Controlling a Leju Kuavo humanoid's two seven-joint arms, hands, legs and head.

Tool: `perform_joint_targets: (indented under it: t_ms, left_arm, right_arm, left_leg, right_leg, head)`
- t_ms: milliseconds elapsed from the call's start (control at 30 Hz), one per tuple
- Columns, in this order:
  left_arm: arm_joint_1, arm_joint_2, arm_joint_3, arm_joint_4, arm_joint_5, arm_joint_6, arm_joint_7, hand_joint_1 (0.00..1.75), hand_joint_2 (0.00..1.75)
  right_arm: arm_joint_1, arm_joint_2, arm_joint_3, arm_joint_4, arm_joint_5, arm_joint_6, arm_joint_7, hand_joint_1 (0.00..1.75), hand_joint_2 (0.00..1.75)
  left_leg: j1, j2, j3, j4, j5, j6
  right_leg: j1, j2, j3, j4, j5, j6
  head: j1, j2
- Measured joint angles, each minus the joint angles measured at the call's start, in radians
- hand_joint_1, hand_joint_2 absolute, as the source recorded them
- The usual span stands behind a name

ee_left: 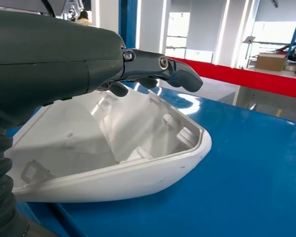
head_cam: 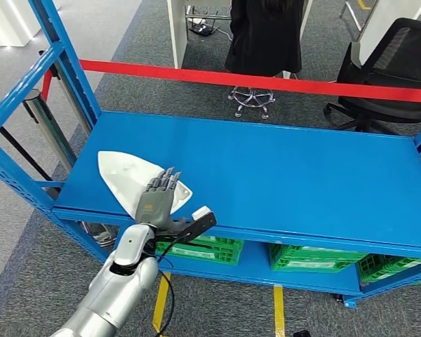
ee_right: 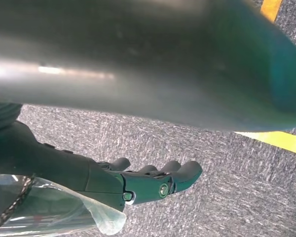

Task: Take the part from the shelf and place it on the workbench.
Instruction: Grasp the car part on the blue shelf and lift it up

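Note:
A white moulded plastic part point(head_cam: 125, 175) lies on the blue shelf point(head_cam: 283, 175) near its front left corner, hollow side up. My left hand point(head_cam: 158, 198) hovers flat over the part's near end with fingers stretched out and apart. In the left wrist view the fingers point(ee_left: 165, 69) reach over the open shell of the part point(ee_left: 113, 148) without closing on it. My right hand point(ee_right: 139, 180) hangs at my side over grey carpet, fingers loosely extended and holding nothing.
A red bar point(head_cam: 250, 79) runs across behind the shelf. Green crates point(head_cam: 208, 249) sit on the lower level. A person in black point(head_cam: 264, 35) and a black office chair point(head_cam: 393, 67) are beyond. Blue uprights point(head_cam: 60, 56) frame the shelf's left side.

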Motion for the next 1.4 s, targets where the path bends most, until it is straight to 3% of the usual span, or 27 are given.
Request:
perform_joint_targets:
  t_ms: [533,600,733,767,967,1400]
  left_arm:
    - [0.0,0.004,0.011,-0.011,-0.11,-0.002,0.08,0.03,1.75]
    - [-0.001,0.004,0.014,-0.012,-0.117,-0.009,0.081,0.17,1.75]
    - [0.0,0.003,0.017,-0.014,-0.13,-0.023,0.085,1.4,1.75]
    - [0.0,0.003,0.017,-0.014,-0.132,-0.026,0.086,1.53,1.75]
    - [0.001,0.003,0.019,-0.014,-0.14,-0.048,0.088,1.73,1.75]
    - [-0.018,0.002,0.021,-0.013,-0.152,-0.085,0.091,1.75,1.75]
  right_arm:
    - [-0.001,0.0,-0.024,0.0,0.027,0.003,0.0,0.0,0.0]
    - [-0.001,0.0,-0.025,0.0,0.029,0.003,0.0,0.0,0.0]
    - [-0.001,0.0,-0.029,0.0,0.032,0.004,0.0,0.0,0.0]
    - [-0.001,0.0,-0.03,0.0,0.033,0.004,0.0,0.0,0.0]
    - [-0.001,0.0,-0.035,0.0,0.037,0.005,0.0,0.0,0.0]
    - [-0.003,0.0,-0.047,0.0,0.046,0.008,0.0,0.0,0.0]
  left_leg:
    - [0.0,0.0,0.0,0.0,0.0,0.0]
    - [0.0,0.0,0.0,0.0,0.0,0.0]
    - [0.0,0.0,0.0,0.0,0.0,0.0]
    - [0.0,0.0,0.0,0.0,0.0,0.0]
    - [0.0,0.0,0.0,0.0,0.0,0.0]
    - [0.0,0.0,0.0,0.0,0.0,0.0]
  right_leg:
    - [0.0,0.0,0.0,0.0,0.0,0.0]
    - [0.0,0.0,0.0,0.001,0.0,0.0]
    - [0.0,0.0,0.0,0.001,0.0,0.0]
    - [0.0,0.0,0.0,0.001,0.0,0.0]
    - [0.0,0.0,0.0,0.001,0.0,0.0]
    - [0.0,0.0,0.0,0.001,0.0,0.0]
  head:
    - [0.0,0.0]
    - [0.0,0.0]
    - [0.0,0.0]
    - [0.0,0.0]
    - [0.0,0.0]
    - [0.0,0.0]
